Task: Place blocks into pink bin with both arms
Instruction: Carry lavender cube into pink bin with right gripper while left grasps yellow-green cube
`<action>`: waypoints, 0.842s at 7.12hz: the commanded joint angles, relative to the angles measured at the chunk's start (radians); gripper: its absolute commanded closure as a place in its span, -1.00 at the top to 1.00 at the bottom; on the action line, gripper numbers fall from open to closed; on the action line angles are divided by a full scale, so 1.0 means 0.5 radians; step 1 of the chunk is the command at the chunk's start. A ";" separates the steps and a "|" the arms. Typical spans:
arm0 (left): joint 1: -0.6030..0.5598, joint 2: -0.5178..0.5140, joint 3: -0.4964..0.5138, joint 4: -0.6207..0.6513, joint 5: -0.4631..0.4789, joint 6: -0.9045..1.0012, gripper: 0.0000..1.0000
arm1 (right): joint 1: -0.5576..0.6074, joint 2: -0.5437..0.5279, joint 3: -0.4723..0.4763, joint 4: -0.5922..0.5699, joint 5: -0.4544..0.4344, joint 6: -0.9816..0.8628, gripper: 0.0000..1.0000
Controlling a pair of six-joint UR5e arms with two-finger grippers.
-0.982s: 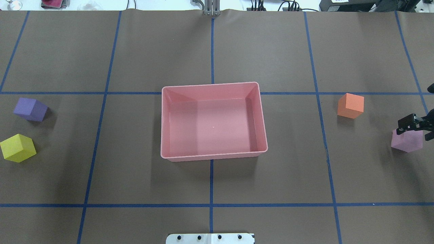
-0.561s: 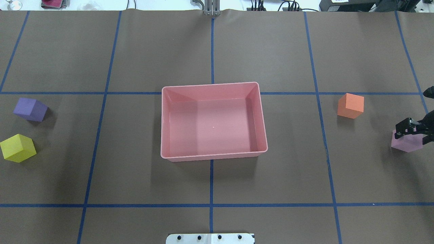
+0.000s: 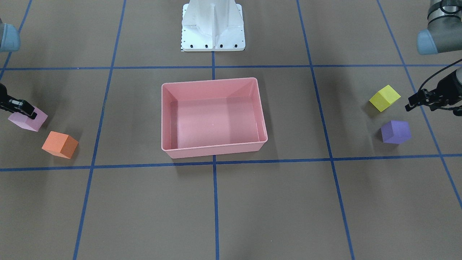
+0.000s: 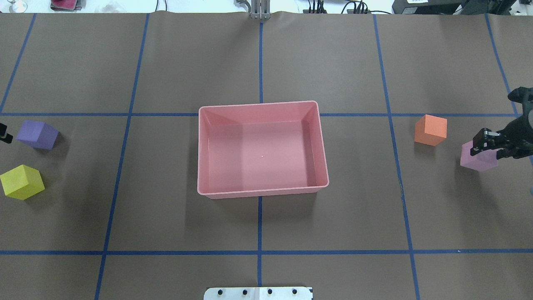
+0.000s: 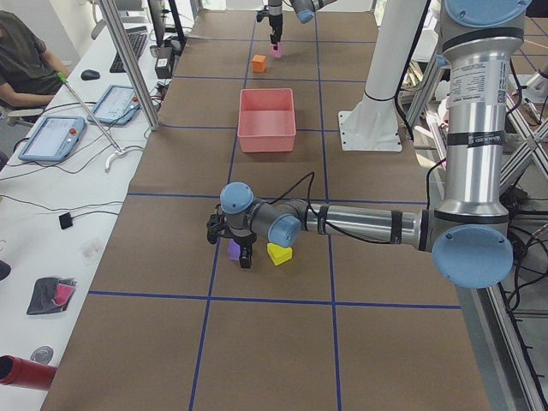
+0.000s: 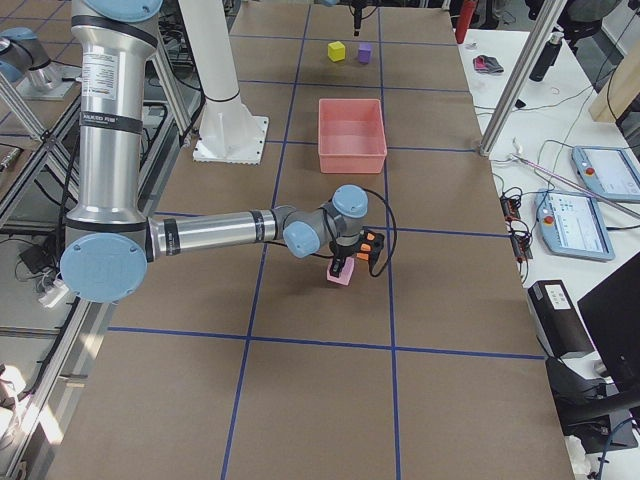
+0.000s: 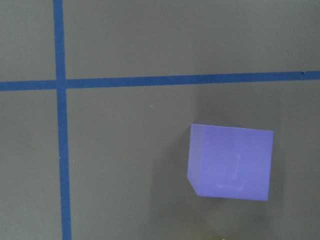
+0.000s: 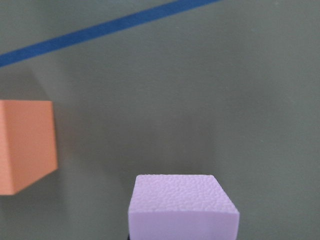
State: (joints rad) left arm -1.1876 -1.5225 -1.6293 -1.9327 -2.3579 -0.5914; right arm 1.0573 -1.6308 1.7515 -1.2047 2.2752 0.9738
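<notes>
**Lilac block clamped by the right gripper; all four blocks outside the bin**

The pink bin (image 4: 202, 154) is seen at the middle of the table (image 4: 333, 216), which is covered in matte brown paper crossed by blue tape lines (image 4: 259, 225). The bin is a shallow rectangular tub of smooth, faintly glossy plastic, with sloped walls and a rounded rim. Only its bare floor is shown inside it.

The four blocks are matte cubes with sharp edges. A fine grainy texture is shown on the lilac block (image 4: 479, 160) in the right wrist view. That block is clamped between the fingers of the right gripper (image 4: 489, 149), well to the robot's right of the bin. Whether it is lifted clear of the paper cannot be told. The orange block (image 4: 431, 130) is set on the paper near it, apart from it.

On the robot's left, the purple block (image 4: 36, 134) and the yellow block (image 4: 21, 182) are placed close together. The left gripper (image 5: 229, 246) is held over the purple block with its fingers spread apart; the block is not touched.
</notes>
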 commanded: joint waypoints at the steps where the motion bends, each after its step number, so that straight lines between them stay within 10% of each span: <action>1: 0.138 0.038 -0.033 -0.022 -0.018 -0.395 0.99 | 0.015 0.415 0.071 -0.355 0.009 0.102 -1.00; 3: 0.231 0.114 -0.061 -0.046 -0.015 -0.572 0.99 | 0.009 0.858 0.206 -0.957 0.003 0.144 -1.00; 6: 0.292 0.164 -0.061 -0.049 -0.021 -0.670 0.99 | -0.242 1.125 0.215 -0.984 -0.022 0.575 -1.00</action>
State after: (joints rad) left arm -1.0546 -1.4550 -1.6583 -1.9537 -2.3677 -0.9138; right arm 1.0104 -1.1305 1.8578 -1.6873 2.2751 1.1543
